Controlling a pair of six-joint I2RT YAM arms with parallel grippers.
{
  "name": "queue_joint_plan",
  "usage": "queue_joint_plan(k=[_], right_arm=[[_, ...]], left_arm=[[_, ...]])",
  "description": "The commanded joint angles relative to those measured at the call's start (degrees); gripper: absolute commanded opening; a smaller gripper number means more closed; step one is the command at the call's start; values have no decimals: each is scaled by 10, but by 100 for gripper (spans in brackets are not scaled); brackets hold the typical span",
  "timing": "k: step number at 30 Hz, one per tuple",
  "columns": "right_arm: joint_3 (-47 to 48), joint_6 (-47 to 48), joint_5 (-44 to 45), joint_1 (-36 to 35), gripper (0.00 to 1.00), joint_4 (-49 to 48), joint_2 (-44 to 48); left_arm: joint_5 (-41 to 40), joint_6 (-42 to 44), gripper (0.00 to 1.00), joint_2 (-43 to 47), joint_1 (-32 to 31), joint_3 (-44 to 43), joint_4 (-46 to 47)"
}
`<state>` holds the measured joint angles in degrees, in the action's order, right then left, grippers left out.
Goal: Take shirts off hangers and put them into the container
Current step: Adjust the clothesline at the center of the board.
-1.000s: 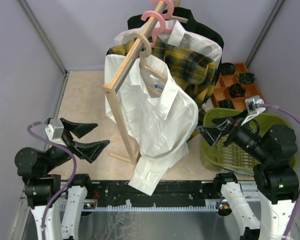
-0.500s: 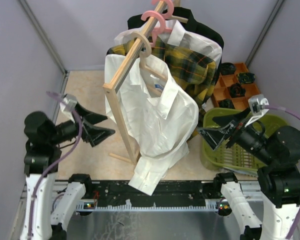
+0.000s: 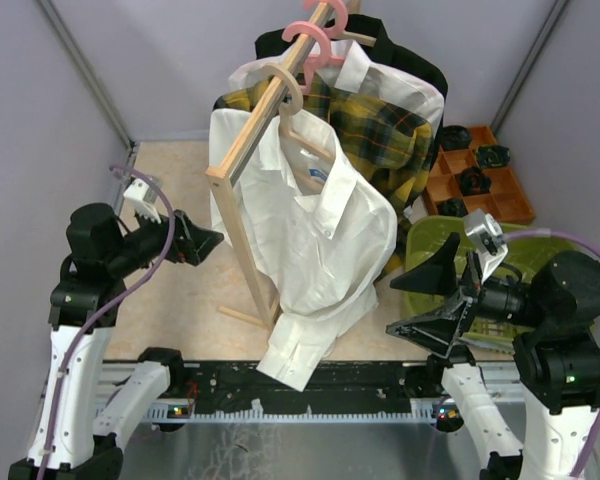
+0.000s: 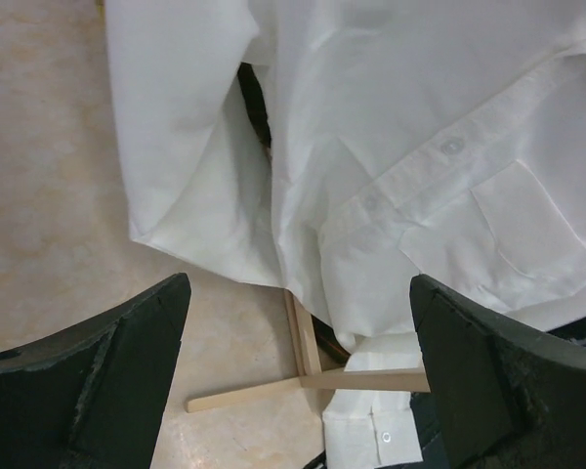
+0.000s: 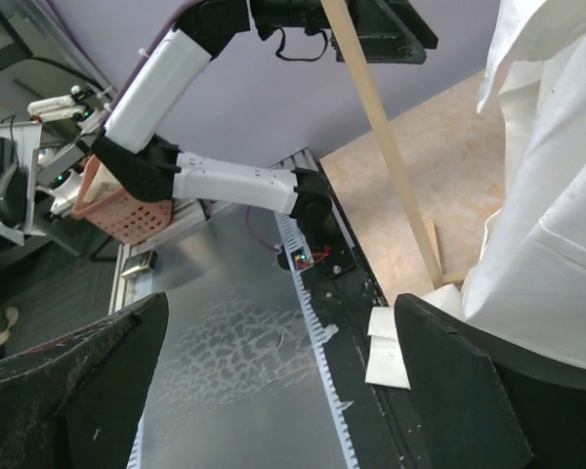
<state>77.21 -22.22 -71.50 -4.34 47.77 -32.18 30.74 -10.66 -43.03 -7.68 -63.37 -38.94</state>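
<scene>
1. The left gripper (image 3: 208, 246) is wide open and holds nothing. It points at the plain white long-sleeved shirt (image 3: 320, 230).
2. The right gripper (image 3: 398, 307) is wide open too and holds nothing. It is near that shirt's other side.
3. This shirt hangs on a pale beige curved hanger (image 3: 285, 85) at the front of the wooden rack (image 3: 242, 130), with the yellow-and-green plaid shirt (image 3: 380, 125) behind it.
4. The olive-green plastic basket (image 3: 427, 238) sits on the right, partly under the right arm.

The beige mottled table (image 3: 170, 200) carries the wooden rack (image 3: 242, 250) in its middle; at right stand the olive-green basket (image 3: 416, 308) and, behind it, the orange compartment tray (image 3: 502, 196).
</scene>
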Motion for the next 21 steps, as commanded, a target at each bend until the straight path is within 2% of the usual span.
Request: queue_joint_plan(k=[1,4,7,9,14,17,21], right_arm=[[16,-25,-38,-3,99,-12,-25],[26,-1,8,-4,97,43,-55],[60,26,35,-15,96,83,-83],[73,-2,42,-16,95,71,-96],[45,22,85,-21,89,101,-126],[36,18,109,-47,89,83,-128],[34,33,208,-120,88,111,-143]], left_arm=[[-91,-18,99,-4,-2,4,1],[-123,-31,99,6,-2,14,5],[-112,-40,99,15,-2,23,20],[-117,-47,99,19,-2,29,23],[-143,-69,99,23,-2,39,23],[-161,-79,99,32,-2,52,17],[-176,-88,99,45,-2,72,18]])
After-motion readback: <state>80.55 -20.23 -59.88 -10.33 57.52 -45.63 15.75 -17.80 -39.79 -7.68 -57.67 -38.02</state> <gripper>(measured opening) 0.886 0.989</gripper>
